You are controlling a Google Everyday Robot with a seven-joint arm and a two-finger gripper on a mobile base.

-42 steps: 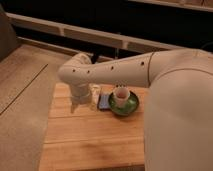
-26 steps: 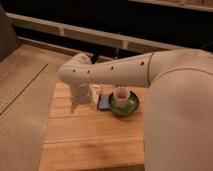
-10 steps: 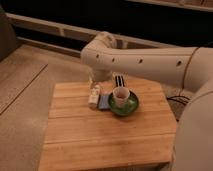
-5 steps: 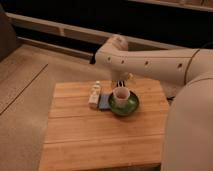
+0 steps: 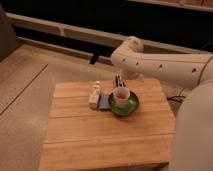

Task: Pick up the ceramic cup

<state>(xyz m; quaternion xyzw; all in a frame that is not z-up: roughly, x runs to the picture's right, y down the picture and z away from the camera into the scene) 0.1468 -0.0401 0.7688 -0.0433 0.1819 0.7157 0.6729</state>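
Observation:
The ceramic cup (image 5: 121,94) is small and cream-beige with a darker inside. It stands upright in the round green bowl (image 5: 125,106) on the wooden table (image 5: 100,135), right of the table's middle. My gripper (image 5: 119,80) is pale and hangs from the white arm (image 5: 160,65), which reaches in from the right. It is just behind the cup, at the table's far edge, and holds nothing that I can see.
A small white bottle (image 5: 94,94) stands left of the bowl, with a blue flat item (image 5: 104,102) between them. A low ledge (image 5: 65,32) runs along the back, with floor to the left of the table.
The arm has swung from the table's left side, across the back, to the right. The gripper now sits behind the cup. The cup, bowl and bottle have not moved.

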